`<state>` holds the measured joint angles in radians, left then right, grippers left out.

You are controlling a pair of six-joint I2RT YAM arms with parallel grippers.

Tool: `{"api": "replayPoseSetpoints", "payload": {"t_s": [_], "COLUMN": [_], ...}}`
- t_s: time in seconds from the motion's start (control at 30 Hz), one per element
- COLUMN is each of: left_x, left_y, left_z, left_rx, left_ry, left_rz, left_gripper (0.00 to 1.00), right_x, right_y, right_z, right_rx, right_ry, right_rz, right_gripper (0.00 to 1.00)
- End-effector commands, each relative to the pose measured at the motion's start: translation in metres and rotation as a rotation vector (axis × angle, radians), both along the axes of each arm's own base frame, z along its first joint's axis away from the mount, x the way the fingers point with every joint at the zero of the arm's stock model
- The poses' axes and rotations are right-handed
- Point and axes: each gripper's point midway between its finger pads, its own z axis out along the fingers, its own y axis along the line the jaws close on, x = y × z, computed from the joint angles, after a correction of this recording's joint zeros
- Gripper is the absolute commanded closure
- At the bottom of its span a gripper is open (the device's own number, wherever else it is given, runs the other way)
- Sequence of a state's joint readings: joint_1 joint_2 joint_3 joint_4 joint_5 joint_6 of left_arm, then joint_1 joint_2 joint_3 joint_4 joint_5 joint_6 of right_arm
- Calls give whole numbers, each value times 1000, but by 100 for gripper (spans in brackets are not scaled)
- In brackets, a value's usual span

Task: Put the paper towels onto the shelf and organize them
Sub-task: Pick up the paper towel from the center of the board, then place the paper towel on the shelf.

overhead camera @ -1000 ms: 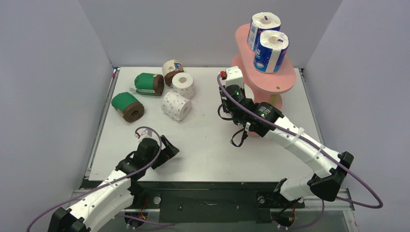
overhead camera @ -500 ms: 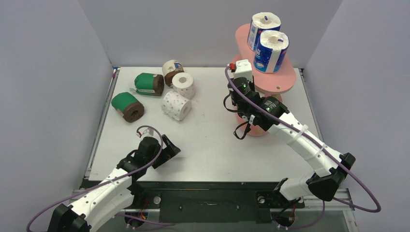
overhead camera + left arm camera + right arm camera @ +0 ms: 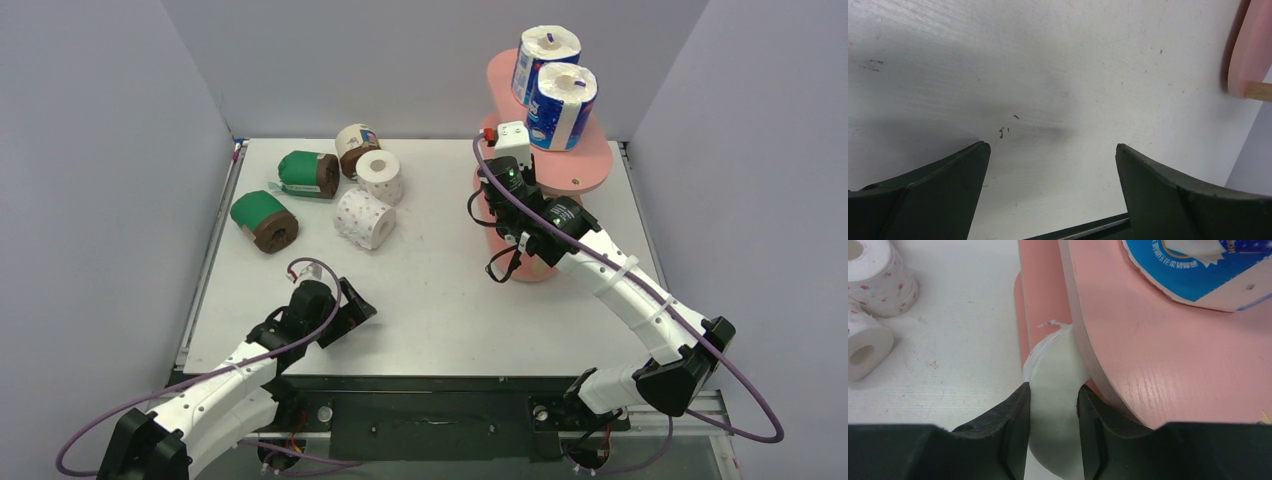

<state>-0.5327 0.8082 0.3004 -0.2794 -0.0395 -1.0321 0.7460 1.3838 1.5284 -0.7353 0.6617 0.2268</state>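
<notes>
Right wrist | right jaws clamp white roll (image 3: 1053, 385) at shelf (image 3: 1158, 365) board edge; left jaws wide over table (image 3: 1048, 75)

White table (image 3: 440, 300) seen, matte, faintly grained. Enclosed on three sides by plain grey panels: left wall (image 3: 100, 200), back wall (image 3: 400, 60), right wall (image 3: 760, 200). Dark metal frame (image 3: 430, 412) fixed along near edge. Small red flecks (image 3: 1008, 131) and dark scuff (image 3: 870, 62) noted on tabletop.
</notes>
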Motion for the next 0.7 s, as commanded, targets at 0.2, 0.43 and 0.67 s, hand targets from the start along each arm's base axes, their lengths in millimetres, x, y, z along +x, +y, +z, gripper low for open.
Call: {"api": "replayPoseSetpoints", "payload": {"t_s": [0.2, 0.43, 0.67], "left_x": [19, 18, 18], "left_y": [-12, -12, -13], "left_z": [28, 26, 26], "left_rx": [-57, -59, -63], "left_ry": [-81, -77, -76], "left_rz": [-8, -7, -7], "left_gripper": [3, 3, 3], "right_x": [3, 3, 4], "right_y": [-22, -25, -26], "right_z": [10, 12, 17], "right_rx": [-9, -5, 1], "right_ry": [-47, -53, -63], "right_rz": [-69, -78, -85], "right_gripper": [73, 66, 57]}}
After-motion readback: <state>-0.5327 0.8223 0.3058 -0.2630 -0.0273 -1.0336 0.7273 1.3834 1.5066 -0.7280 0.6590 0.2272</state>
